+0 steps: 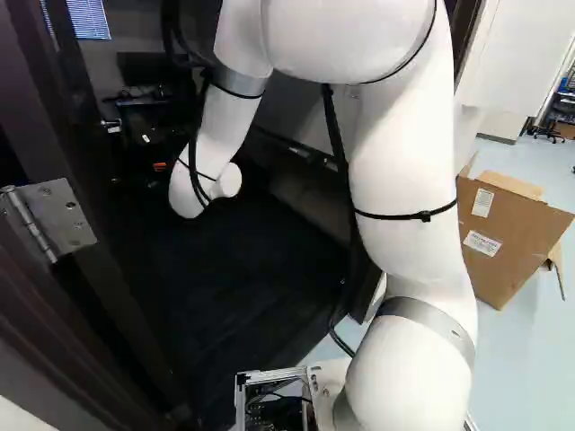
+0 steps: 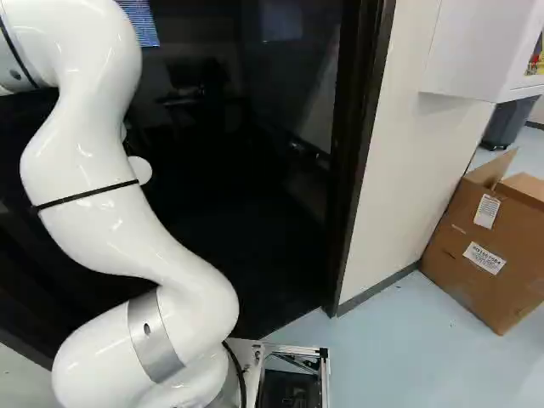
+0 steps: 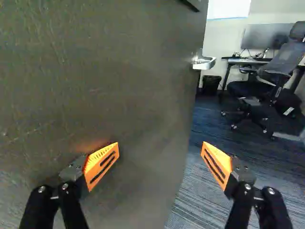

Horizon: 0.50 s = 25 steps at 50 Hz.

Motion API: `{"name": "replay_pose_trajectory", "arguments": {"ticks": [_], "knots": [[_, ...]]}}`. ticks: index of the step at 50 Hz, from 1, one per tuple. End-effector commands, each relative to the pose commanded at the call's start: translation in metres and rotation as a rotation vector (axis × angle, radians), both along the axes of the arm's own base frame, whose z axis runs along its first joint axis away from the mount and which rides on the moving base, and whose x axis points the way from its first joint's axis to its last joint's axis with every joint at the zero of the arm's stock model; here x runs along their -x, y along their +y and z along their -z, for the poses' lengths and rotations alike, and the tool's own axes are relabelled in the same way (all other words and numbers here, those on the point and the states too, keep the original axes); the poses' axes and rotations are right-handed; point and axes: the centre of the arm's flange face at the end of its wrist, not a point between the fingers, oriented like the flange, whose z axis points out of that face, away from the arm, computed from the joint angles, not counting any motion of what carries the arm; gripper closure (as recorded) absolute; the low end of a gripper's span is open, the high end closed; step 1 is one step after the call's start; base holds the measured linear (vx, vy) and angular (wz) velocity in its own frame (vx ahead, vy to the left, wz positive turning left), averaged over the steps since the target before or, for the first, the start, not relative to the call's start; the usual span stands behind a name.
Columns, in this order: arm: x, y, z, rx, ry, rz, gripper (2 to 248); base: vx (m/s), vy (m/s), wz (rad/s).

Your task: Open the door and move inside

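In the wrist view the dark door (image 3: pixel 119 86) stands ajar, its face filling the space ahead of and beside one finger. My gripper (image 3: pixel 160 147) is open with nothing held; one finger is over the door's face, the other past its free edge, over the carpet. Whether the nearer finger touches the door, I cannot tell. A silver lever handle (image 3: pixel 204 62) sits near that edge, farther ahead. A metal hinge (image 1: pixel 58 220) shows at the left of the left base view. The arm reaches through the doorway; the gripper cannot be made out in either base view.
The dark door frame (image 2: pixel 361 153) and white wall (image 2: pixel 399 170) stand right of the arm. A cardboard box (image 2: pixel 489 246) leans by the wall, below a white cabinet (image 2: pixel 476 51). Inside the room are blue carpet (image 3: pixel 190 205), an office chair (image 3: pixel 274 78), a desk (image 3: pixel 243 61) and a bin (image 3: pixel 210 85).
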Motion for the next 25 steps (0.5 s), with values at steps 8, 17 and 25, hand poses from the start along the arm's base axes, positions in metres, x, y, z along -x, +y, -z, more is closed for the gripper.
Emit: {"name": "replay_pose_trajectory", "arguments": {"ticks": [8,17,25], "knots": [[-0.001,0.015,0.002,-0.001,-0.008,-0.024,3,0.0,0.0,0.0],[-0.002,0.029,0.003,-0.004,-0.015,-0.045,3,0.0,0.0,0.0],[-0.002,0.033,0.003,-0.005,-0.016,-0.049,3,0.0,0.0,0.0]]}}
